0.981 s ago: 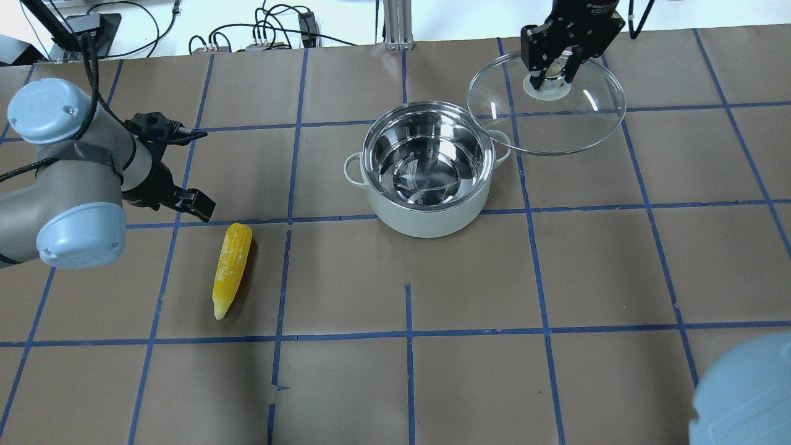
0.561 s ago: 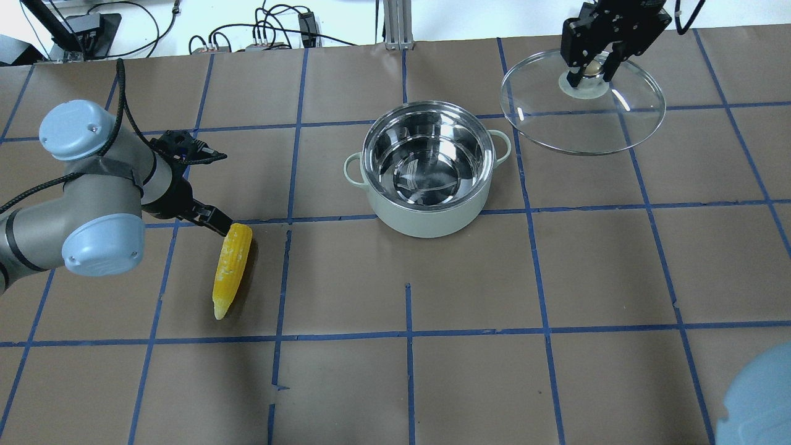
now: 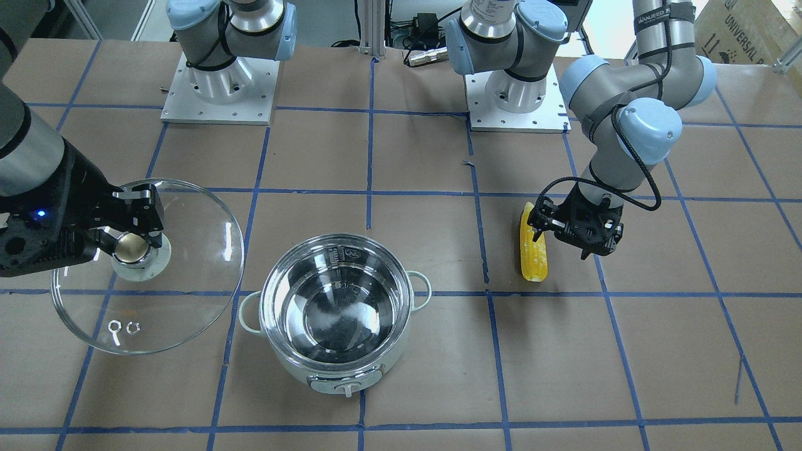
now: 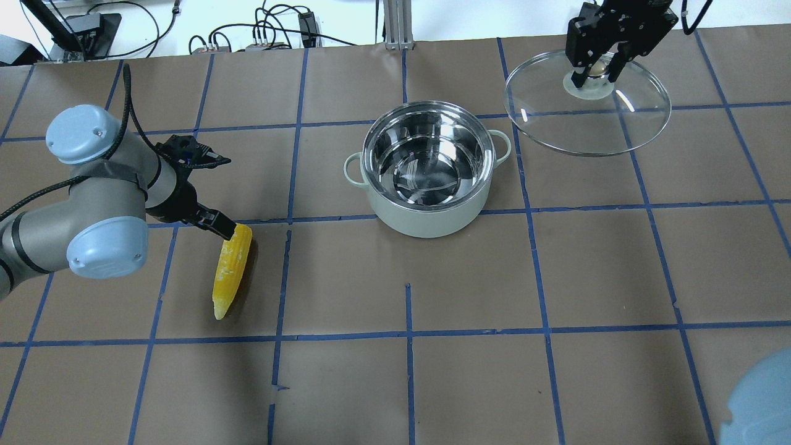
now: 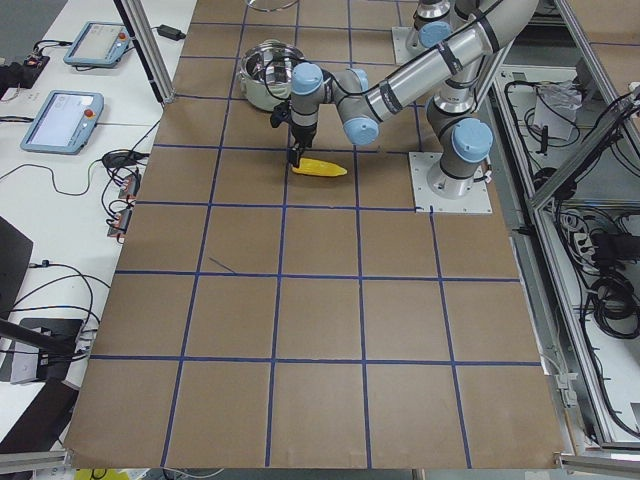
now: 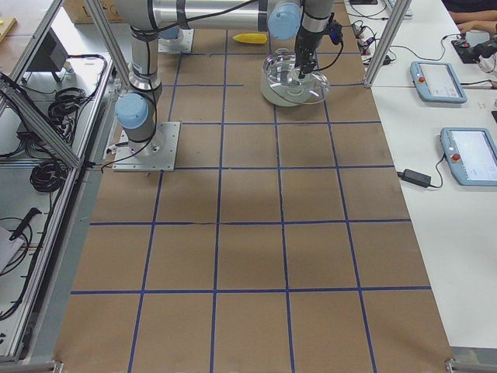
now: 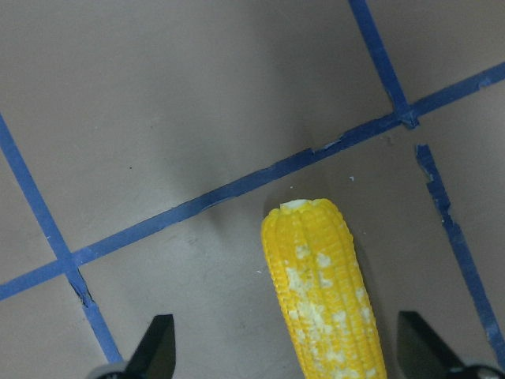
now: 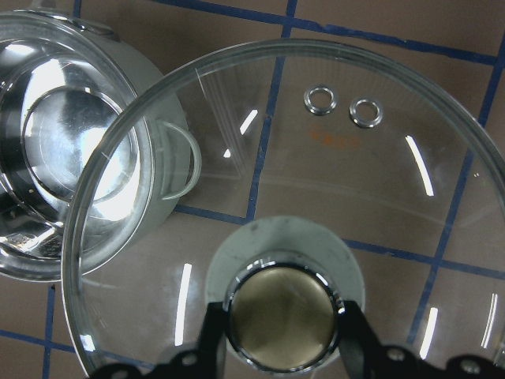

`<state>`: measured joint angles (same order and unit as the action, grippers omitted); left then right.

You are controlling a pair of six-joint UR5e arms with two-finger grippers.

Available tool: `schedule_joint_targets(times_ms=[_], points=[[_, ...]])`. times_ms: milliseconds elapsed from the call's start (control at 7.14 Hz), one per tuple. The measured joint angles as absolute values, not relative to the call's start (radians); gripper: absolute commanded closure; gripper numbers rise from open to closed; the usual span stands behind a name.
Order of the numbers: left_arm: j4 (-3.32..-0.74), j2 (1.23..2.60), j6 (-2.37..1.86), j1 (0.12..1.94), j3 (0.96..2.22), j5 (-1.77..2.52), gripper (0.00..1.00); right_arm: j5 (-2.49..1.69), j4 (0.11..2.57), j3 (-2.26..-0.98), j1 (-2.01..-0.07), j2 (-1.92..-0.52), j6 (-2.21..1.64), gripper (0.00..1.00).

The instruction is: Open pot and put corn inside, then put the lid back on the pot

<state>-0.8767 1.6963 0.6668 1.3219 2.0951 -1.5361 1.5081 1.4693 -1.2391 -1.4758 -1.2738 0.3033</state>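
The mint-green pot [image 4: 426,224] stands uncovered at the table's middle, its steel inside empty; it also shows in the front view [image 3: 388,363]. The yellow corn [image 4: 230,272] lies flat to its left, thick end toward the far edge. My left gripper [image 7: 288,351] is open, low over the corn [image 7: 323,292], its fingers either side of the thick end, and also shows in the front view [image 3: 561,244]. My right gripper [image 4: 593,73] is shut on the brass knob of the glass lid [image 4: 587,120] and holds it tilted above the table, right of the pot. The lid [image 8: 316,181] overlaps the pot's handle in the right wrist view.
Blue tape lines grid the brown table [image 4: 469,371]. Cables and a metal post [image 4: 395,25] sit along the far edge. Both arm bases [image 3: 219,88] stand on white plates at the robot's side. Control tablets [image 6: 439,78] lie on a side bench.
My left gripper has moved right and down to the corn's thick end. My right gripper has carried the lid further right, clear of the pot.
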Motion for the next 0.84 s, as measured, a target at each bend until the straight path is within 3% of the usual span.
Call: schedule_joint_targets(times_ms=[841], points=[[-0.823, 1.771, 0.58, 1.322, 2.121, -1.531, 0.0, 1.487, 1.492, -1.274, -1.42, -1.241, 0.36, 0.6]])
